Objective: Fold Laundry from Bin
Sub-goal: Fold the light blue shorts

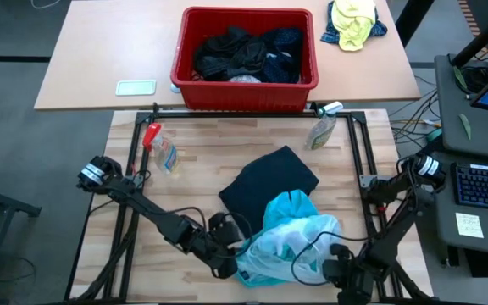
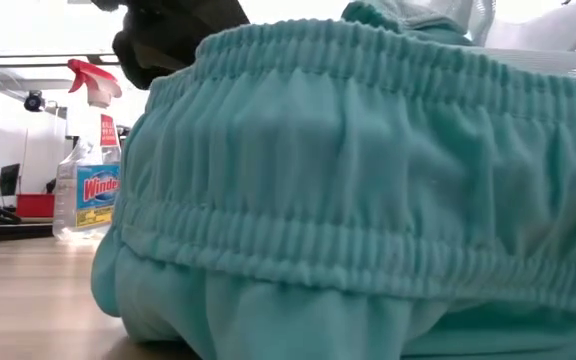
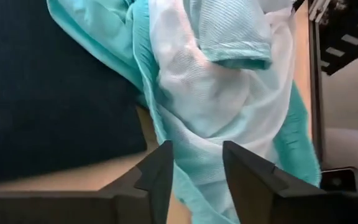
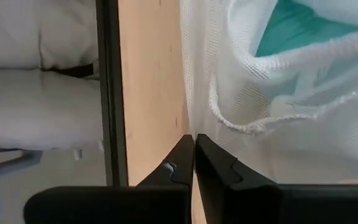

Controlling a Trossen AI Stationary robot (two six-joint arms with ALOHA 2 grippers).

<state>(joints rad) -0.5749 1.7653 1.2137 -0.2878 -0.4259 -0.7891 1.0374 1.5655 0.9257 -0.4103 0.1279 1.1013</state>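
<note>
The left gripper (image 1: 227, 258), fingers parted above the turquoise shorts (image 1: 288, 241), works at the near table edge; it holds nothing now, but once gripped the slippery mesh lining could slide free or drag the black shirt (image 1: 265, 188) lying just beyond it out of shape. The right gripper (image 1: 339, 269), clenched on the edge of the mesh lining, rests touching the shorts' other side. Far ahead of both, past the spray bottles, the red bin (image 1: 245, 83) holds a heap of dark laundry (image 1: 246, 52) awaiting folding.
</note>
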